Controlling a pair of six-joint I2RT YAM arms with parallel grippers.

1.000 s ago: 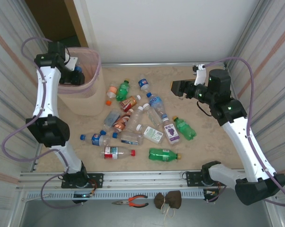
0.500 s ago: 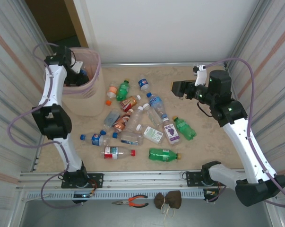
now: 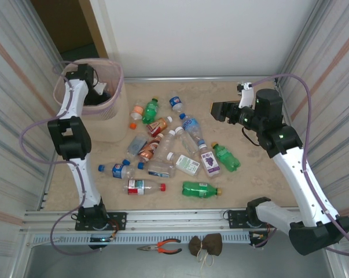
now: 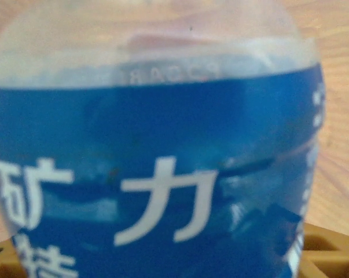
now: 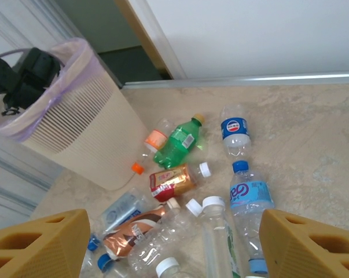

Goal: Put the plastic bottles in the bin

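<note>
Clear plastic bottle point(image 4: 162, 63) close against the lens, blue label point(image 4: 162, 133) with white characters, left gripper's tan fingertips point(image 4: 330, 252) at both lower corners, blurred beige background point(image 4: 336, 35)

top: overhead | left wrist: against bottle point(image 4: 162, 191) | right wrist: oblique, shares bin point(image 5: 81, 136)

the blue-labelled bottle point(image 4: 162, 191) is blurred, cut off at top and bottom.
</note>
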